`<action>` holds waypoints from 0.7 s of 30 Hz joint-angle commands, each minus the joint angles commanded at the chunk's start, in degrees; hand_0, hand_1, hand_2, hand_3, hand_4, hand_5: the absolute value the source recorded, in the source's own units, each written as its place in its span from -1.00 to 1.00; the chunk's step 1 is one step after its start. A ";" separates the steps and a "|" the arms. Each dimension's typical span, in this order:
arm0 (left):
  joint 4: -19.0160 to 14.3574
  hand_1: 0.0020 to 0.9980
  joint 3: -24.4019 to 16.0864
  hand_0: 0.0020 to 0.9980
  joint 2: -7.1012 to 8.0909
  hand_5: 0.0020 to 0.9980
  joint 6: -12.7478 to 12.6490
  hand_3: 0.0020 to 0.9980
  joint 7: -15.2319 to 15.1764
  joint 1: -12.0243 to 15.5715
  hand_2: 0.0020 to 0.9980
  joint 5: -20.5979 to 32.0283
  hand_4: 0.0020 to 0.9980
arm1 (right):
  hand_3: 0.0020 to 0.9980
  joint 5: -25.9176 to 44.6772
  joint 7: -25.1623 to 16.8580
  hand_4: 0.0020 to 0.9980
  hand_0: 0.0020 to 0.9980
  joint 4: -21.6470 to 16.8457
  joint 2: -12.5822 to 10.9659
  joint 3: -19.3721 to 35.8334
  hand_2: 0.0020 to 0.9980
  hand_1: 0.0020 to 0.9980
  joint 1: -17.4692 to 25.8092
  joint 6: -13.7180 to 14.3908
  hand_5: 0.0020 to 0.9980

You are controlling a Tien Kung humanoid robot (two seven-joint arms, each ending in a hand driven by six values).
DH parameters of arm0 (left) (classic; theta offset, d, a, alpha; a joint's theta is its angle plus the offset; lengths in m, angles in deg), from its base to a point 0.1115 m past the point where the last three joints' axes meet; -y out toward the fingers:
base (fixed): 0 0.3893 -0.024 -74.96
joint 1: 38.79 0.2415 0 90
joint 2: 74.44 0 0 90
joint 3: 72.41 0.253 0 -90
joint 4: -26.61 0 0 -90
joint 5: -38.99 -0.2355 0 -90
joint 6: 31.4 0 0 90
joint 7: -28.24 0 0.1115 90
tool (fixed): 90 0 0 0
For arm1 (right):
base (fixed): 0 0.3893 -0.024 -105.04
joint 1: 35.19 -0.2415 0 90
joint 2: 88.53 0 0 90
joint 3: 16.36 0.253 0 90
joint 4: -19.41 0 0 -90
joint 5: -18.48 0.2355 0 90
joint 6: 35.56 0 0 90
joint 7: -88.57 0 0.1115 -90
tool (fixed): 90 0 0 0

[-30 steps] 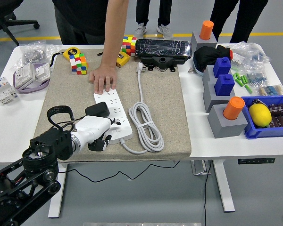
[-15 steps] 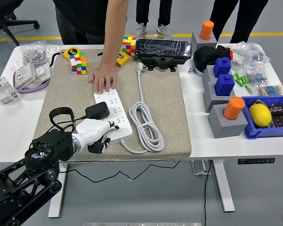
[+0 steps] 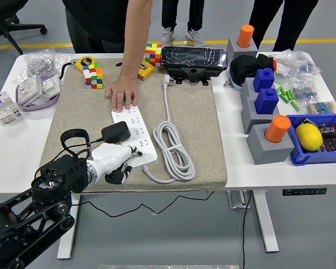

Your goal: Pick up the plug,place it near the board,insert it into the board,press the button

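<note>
Yellow lemon (image 3: 308,137) inside blue bin (image 3: 320,155) at right; left robot hand (image 3: 113,159) with fingers curled, holding nothing, lower left.

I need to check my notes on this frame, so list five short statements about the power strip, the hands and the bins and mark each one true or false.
1. A person's hand rests on the far end of the white power strip. True.
2. The black adapter lies on the bare table, clear of the strip. False: it sits on the strip.
3. The robot's left hand is at the strip's near end. True.
4. The lemon sits in a grey block. False: it is in the blue bin.
5. The white cable lies coiled on the mat. True.
</note>
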 joint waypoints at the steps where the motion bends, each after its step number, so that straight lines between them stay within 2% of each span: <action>1: 0.39 -0.94 0.07 -0.63 0.00 -1.00 -0.16 0.71 -0.22 -0.05 -0.76 0.07 -0.32 | 0.56 -0.06 0.01 1.00 0.61 0.00 0.01 0.05 0.47 0.49 0.00 0.00 1.00; 6: 1.90 -0.95 0.36 -0.63 -0.09 -1.00 0.07 0.71 -0.38 0.04 -0.76 0.28 -0.33 | 0.56 -0.11 -0.01 1.00 0.61 0.00 0.07 0.06 0.47 0.49 0.02 0.00 1.00; 10: 1.38 -0.94 -0.01 -0.63 -0.12 -1.00 -0.33 0.70 -0.58 0.32 -0.76 0.00 -0.33 | 0.56 -0.09 0.06 1.00 0.61 0.00 0.09 0.01 0.47 0.49 0.10 0.03 1.00; 14: -1.11 -0.94 -2.26 -0.63 -0.33 -1.00 -1.46 0.70 -1.62 0.60 -0.76 -0.94 -0.33 | 0.56 -0.20 0.14 1.00 0.61 0.00 0.12 0.08 0.47 0.49 0.12 0.08 1.00; 15: -1.52 -0.96 -2.56 -0.60 -0.35 -1.00 -1.59 0.55 -1.76 0.66 -0.78 -0.95 -0.36 | 0.56 -0.20 0.14 1.00 0.61 0.00 0.13 0.08 0.47 0.49 0.13 0.09 1.00; 20: -7.93 -0.96 -6.70 -0.60 -0.48 -1.00 -3.72 0.55 -4.63 1.33 -0.78 1.42 -0.36 | 0.56 -0.25 0.14 1.00 0.61 0.00 0.22 0.04 0.47 0.49 0.21 0.20 1.00; 21: -8.55 -0.92 -7.17 -0.57 -0.54 -1.00 -4.16 0.45 -5.11 1.41 -0.75 1.78 -0.30 | 0.56 -0.25 0.14 1.00 0.61 0.00 0.23 0.04 0.47 0.49 0.23 0.21 1.00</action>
